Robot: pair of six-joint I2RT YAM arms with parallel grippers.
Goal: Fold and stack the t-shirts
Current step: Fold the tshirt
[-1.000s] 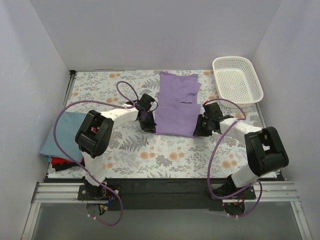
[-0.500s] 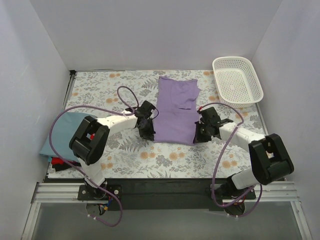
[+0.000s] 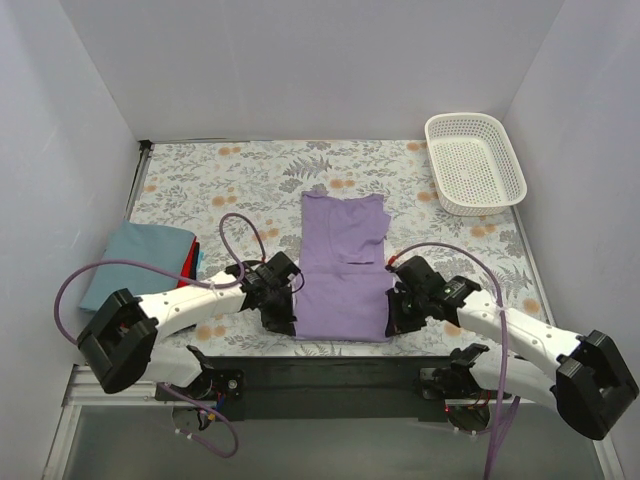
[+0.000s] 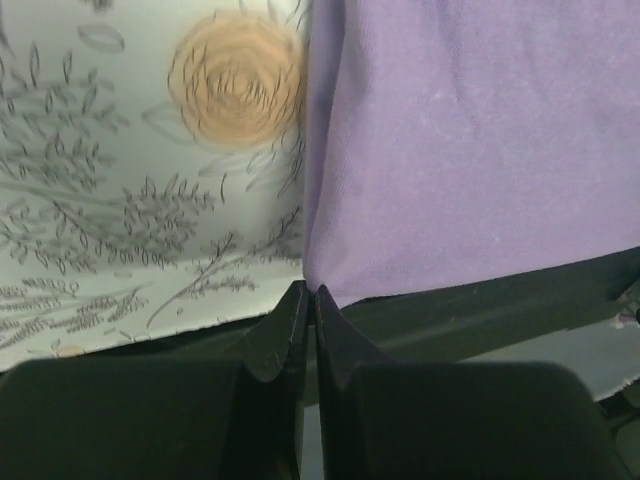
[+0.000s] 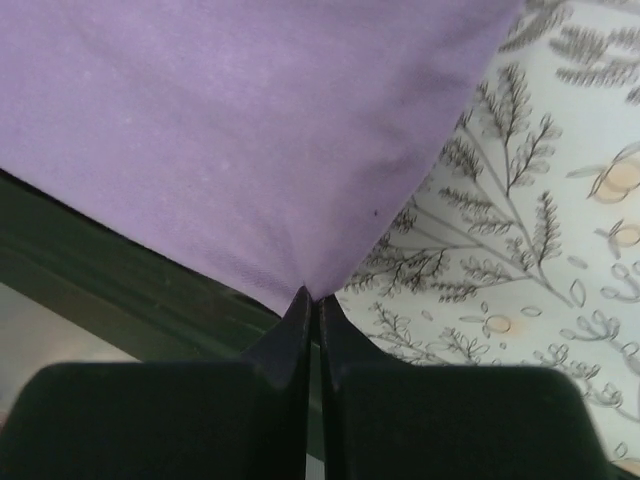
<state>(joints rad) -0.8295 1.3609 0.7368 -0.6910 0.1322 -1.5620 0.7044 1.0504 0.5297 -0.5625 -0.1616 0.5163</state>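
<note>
Floral table cover [image 3: 250,175]; left gripper [image 4: 308,292], right gripper [image 5: 310,295] each clenched on lilac t-shirt [image 3: 342,270], near corners.

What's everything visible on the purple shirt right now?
The purple shirt is plain lilac, a soft matte knit, folded into a narrow lengthwise strip with a short dark line across its middle. It lies flat on the floral table cover, long axis pointing away from the arms, near hem at the table's near edge. The left gripper and right gripper each have their fingers shut on one near corner.
</note>
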